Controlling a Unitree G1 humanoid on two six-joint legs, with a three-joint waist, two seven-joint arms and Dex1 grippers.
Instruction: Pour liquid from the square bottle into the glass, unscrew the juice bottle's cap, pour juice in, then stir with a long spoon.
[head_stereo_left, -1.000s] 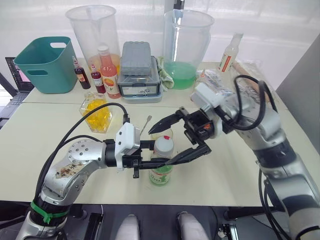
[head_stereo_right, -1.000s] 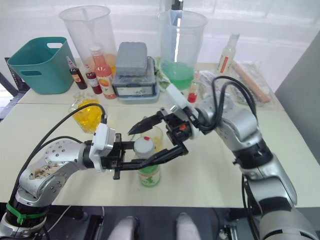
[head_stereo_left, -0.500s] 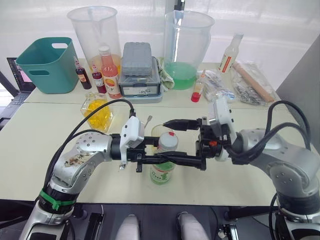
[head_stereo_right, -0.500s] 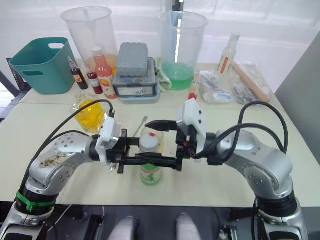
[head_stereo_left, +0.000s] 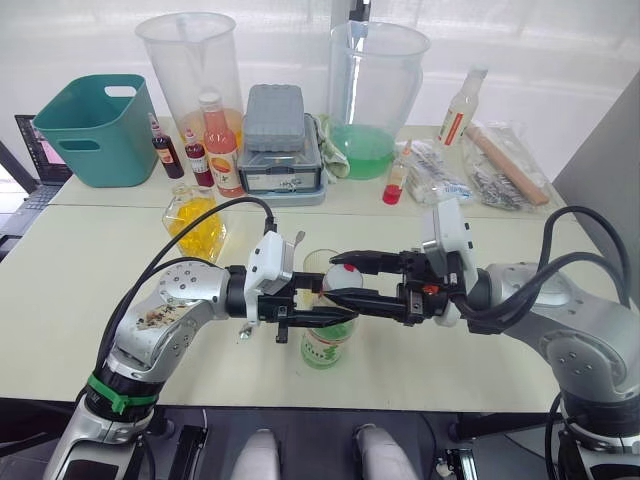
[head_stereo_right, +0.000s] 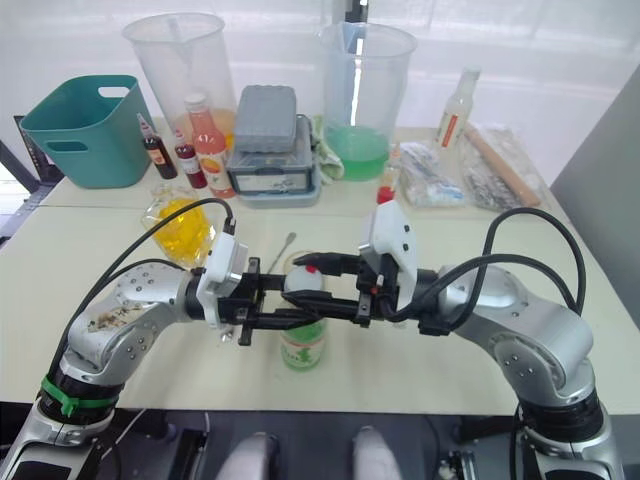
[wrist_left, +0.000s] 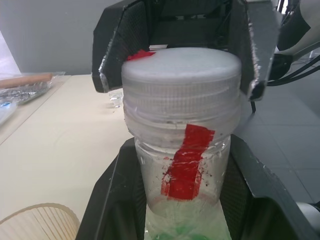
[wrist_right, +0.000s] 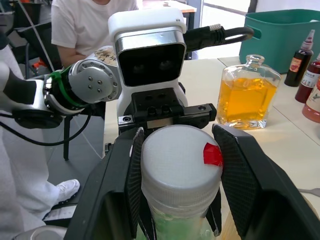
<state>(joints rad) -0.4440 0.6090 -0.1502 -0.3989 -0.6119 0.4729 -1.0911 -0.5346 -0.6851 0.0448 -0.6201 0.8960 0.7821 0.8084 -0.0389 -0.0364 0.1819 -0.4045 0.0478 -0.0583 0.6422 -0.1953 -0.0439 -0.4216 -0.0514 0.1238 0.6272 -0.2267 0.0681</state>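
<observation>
The juice bottle (head_stereo_left: 322, 345) stands upright on the table's near middle, its green label low and its white cap (wrist_left: 180, 82) with a red mark on top. My left gripper (head_stereo_left: 335, 312) is shut on the bottle below the cap. From the opposite side my right gripper (head_stereo_left: 338, 280) is shut on the cap (wrist_right: 177, 160), a finger (wrist_right: 240, 185) on each side. Just behind the bottle sits the glass (head_stereo_left: 316, 260). The long spoon (head_stereo_left: 296, 243) lies on the table beside the glass. The square bottle (head_stereo_left: 196, 222) with yellow-orange liquid stands farther left.
Along the back stand a teal bin (head_stereo_left: 90, 125), two big clear pitchers (head_stereo_left: 190, 60) (head_stereo_left: 378, 90), an orange-red bottle (head_stereo_left: 218, 145), small dark bottles (head_stereo_left: 165, 150), a grey box stack (head_stereo_left: 275, 140), a white bottle (head_stereo_left: 460, 105) and plastic bags (head_stereo_left: 480, 170). A person (wrist_right: 90, 20) sits on the near side, behind my arms.
My right gripper's fingers, wide open a second ago, have levelled out and narrowed onto the cap. The left gripper has kept its hold on the bottle.
</observation>
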